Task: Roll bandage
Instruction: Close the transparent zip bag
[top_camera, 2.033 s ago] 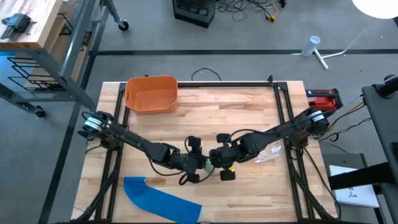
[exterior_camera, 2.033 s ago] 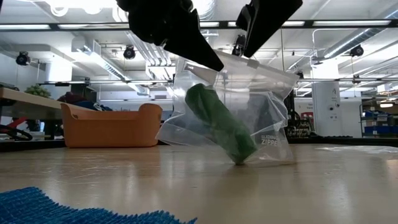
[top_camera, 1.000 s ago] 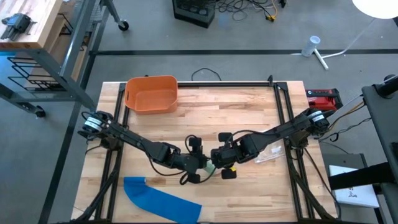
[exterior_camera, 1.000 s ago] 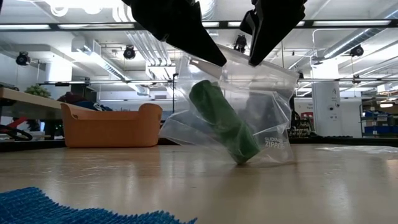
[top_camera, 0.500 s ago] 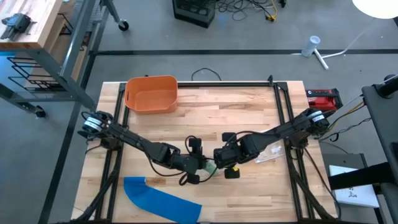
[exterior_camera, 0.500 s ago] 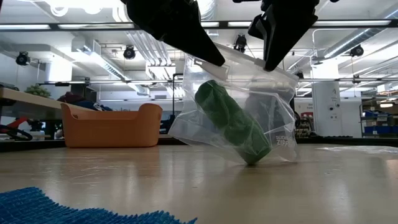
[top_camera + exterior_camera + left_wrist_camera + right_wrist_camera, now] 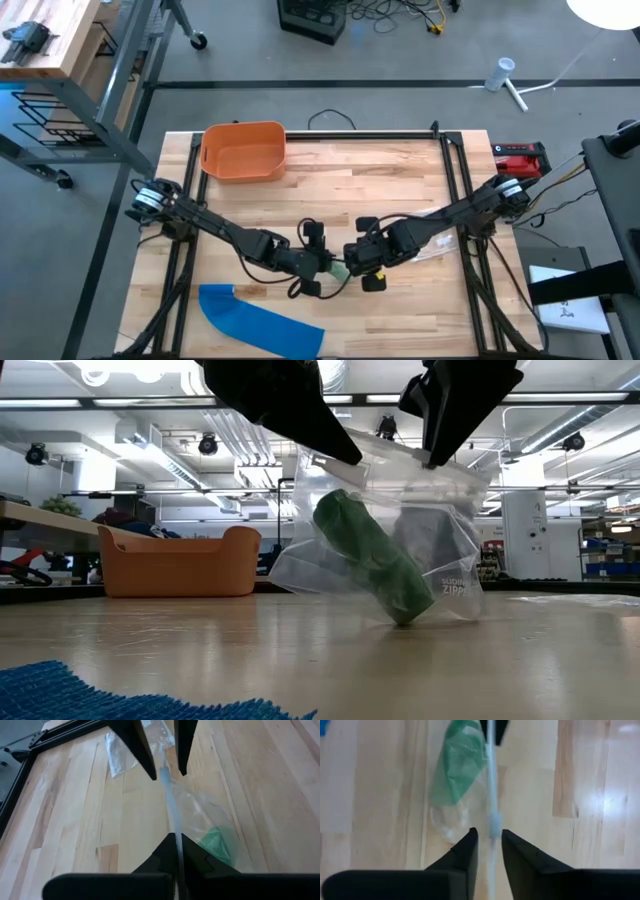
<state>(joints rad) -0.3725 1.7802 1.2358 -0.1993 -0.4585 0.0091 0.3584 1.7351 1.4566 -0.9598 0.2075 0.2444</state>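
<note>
A clear zip bag [image 7: 385,530] with a green bandage roll [image 7: 370,560] inside hangs between both grippers at the table's middle. Its bottom corner [image 7: 400,622] rests on the wood. My left gripper [image 7: 176,837] is shut on the bag's top strip. My right gripper [image 7: 490,832] is at the same strip farther toward the table's right, at a small white slider [image 7: 493,827]. The grippers face each other, close together, in the high view: left [image 7: 328,268], right [image 7: 352,266]. The roll lies tilted, its lower end down in the bag's corner. My left gripper pinches the bag's zip strip [image 7: 172,827] between its two fingers. It comes slanting down from the table's left and lies along the strip. The bag hangs below it. My right gripper has the strip between its fingertips at the white slider [image 7: 493,820]. It comes slanting down from the table's right. The strip runs straight from it to the left gripper.
An orange bin [image 7: 243,150] stands at the far left. A blue mesh cloth [image 7: 262,320] lies at the near left edge. Another clear bag [image 7: 437,246] lies under the right arm. A red device [image 7: 520,158] sits past the table's right frame.
My right gripper has gone toward the table's right edge along the bag's top strip, away from the left gripper. The bag and the roll in it have shifted a little to the right with it, the bottom corner staying on the table.
</note>
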